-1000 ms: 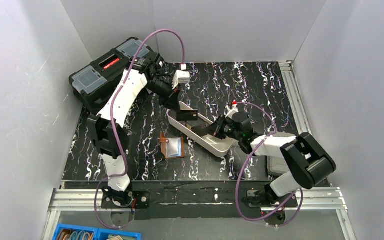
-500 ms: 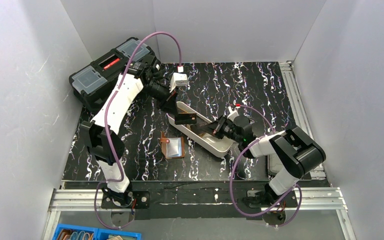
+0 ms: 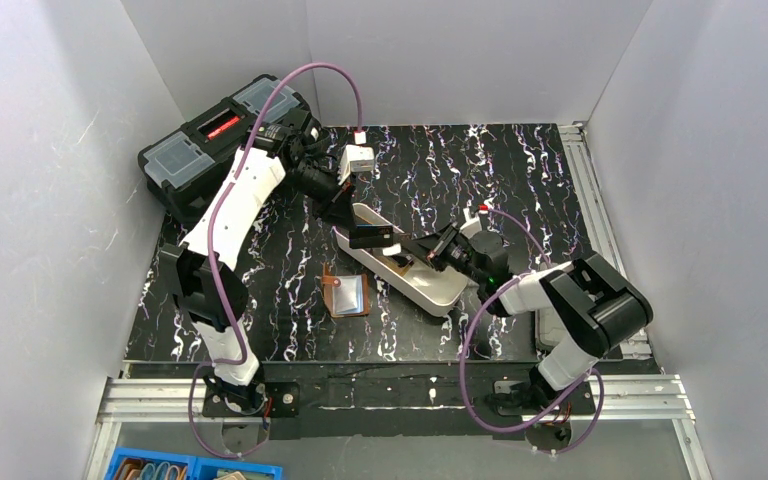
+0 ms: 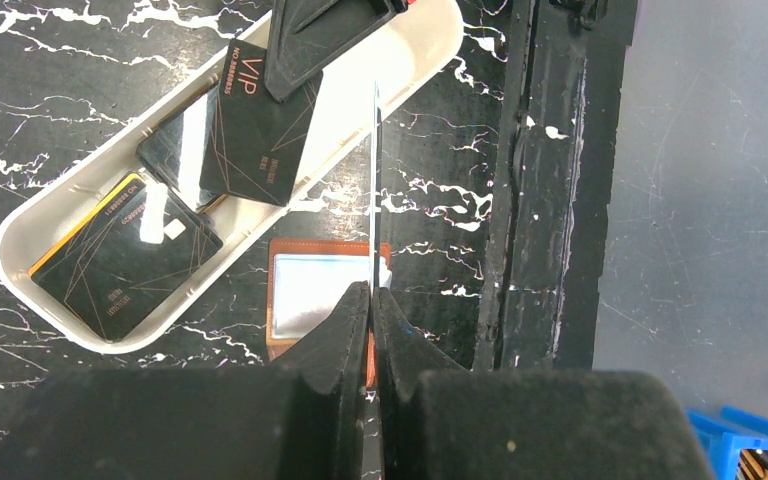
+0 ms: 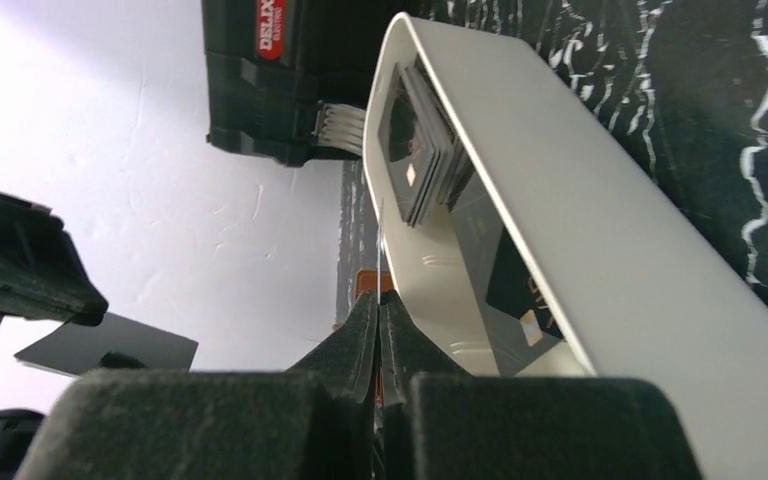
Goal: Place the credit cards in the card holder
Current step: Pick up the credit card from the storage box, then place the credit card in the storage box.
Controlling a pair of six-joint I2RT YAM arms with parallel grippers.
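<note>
Left wrist view: a credit card (image 4: 375,170), edge-on, sits clamped in the left hand (image 4: 371,292) above the open card holder (image 4: 310,300) on the surface (image 4: 50,70); the right hand (image 5: 377,305) grips a VIP card (image 4: 255,140) over the white tray (image 4: 20,275)

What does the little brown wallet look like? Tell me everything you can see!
The card holder is a small wallet that looks like brown leather. It lies open and flat on the black marbled table, with its pale blue-grey lining facing up. It sits close beside the long white tray, on the side nearer the arms' bases, and seems not to touch it. No dark card shows inside. Only the table touches it.
</note>
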